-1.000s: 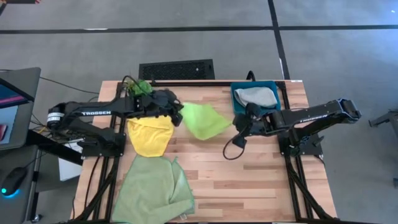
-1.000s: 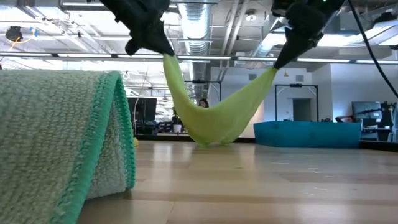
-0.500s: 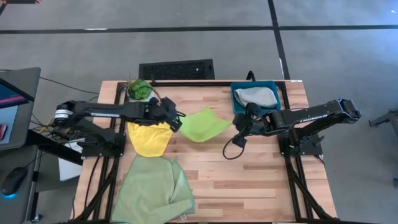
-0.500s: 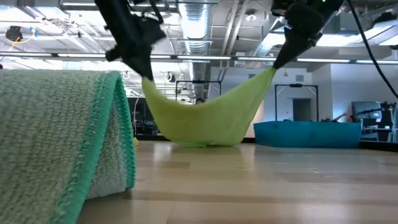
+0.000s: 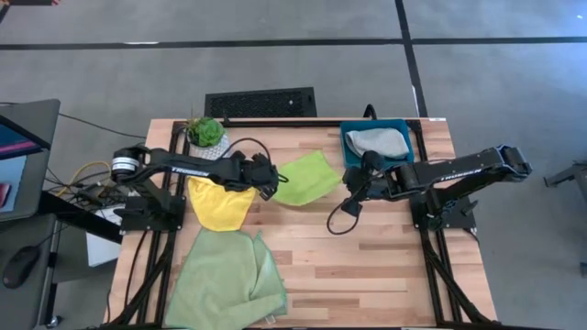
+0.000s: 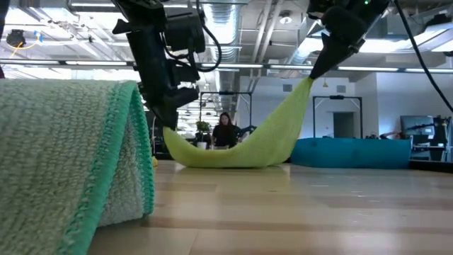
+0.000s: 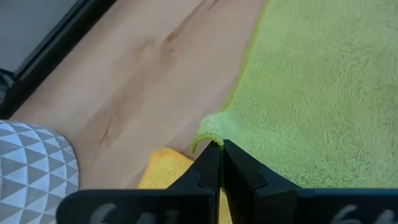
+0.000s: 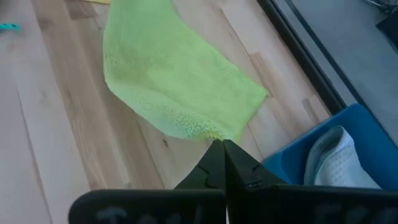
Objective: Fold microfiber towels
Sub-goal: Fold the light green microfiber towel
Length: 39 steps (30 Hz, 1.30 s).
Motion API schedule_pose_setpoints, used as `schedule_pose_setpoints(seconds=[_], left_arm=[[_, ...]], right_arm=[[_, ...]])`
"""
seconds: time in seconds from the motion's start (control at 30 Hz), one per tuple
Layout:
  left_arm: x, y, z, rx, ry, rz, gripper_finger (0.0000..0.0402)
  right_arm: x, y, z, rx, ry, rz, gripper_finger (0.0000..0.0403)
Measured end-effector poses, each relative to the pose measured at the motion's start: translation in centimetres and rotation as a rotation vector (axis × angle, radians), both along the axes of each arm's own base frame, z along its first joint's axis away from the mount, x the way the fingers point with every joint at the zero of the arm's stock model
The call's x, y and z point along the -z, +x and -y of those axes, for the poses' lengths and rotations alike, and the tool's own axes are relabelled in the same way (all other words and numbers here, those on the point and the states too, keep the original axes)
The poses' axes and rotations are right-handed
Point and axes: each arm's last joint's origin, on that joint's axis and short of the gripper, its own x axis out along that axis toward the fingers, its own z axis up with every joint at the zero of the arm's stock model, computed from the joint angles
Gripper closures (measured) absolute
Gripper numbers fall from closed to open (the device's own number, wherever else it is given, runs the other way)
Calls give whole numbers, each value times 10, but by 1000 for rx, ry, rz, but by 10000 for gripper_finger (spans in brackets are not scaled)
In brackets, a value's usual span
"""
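The bright lime green towel (image 5: 308, 177) sags between my two grippers, and its middle (image 6: 225, 156) lies on the wooden table. My left gripper (image 5: 272, 184) is shut on the towel's left corner, low over the table (image 6: 168, 125). My right gripper (image 5: 347, 184) is shut on its right corner, higher up (image 6: 316, 71). The yellow towel (image 5: 220, 203) lies flat under my left arm. The larger pale green towel (image 5: 225, 280) lies rumpled at the near left. The grey towel (image 5: 378, 141) lies in the teal tray (image 5: 352, 132). My left gripper pinches the lime towel's left corner (image 7: 209, 132) between its two shut fingers, slanting down from the table's left. That corner is held just above the table, and the cloth runs slack from it onto the wood. My right gripper pinches the towel's right corner (image 8: 218, 135) between its two shut fingers, coming from the table's right. That corner is lifted clear, and the cloth slopes down from it to the table (image 6: 283, 120).
A potted plant (image 5: 205, 134) stands at the far left, close to my left arm. The teal tray stands at the far right, just behind my right gripper. Bare wood (image 5: 385, 266) lies in the near right half. A person (image 6: 225, 132) shows in the room beyond.
My left gripper has gone down toward the table and a little toward its near edge, still shut on the lime towel's left corner. That side of the towel has dropped and more cloth has spread onto the table. The right corner has stayed up.
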Motion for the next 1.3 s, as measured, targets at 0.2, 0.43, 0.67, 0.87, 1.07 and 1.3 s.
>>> schedule_pose_setpoints(seconds=[0.2,0.43,0.67,0.87,1.07,1.3], left_arm=[[0,1,4,-7,-14,13,401],[6,0,8,9,-65,34,401],[16,-5,10,1,-99,26,401],[18,-7,10,21,-94,8,402],[18,-7,10,83,-78,-30,401],[18,-7,8,99,-73,-43,386]], right_arm=[[1,-1,-1,-32,50,-20,395],[3,-1,-6,-114,182,-44,395],[4,-2,-9,-171,276,-74,395],[5,-3,-8,-166,271,-81,395],[5,-3,-8,-159,258,-78,395],[5,-3,-8,-149,242,-76,395]])
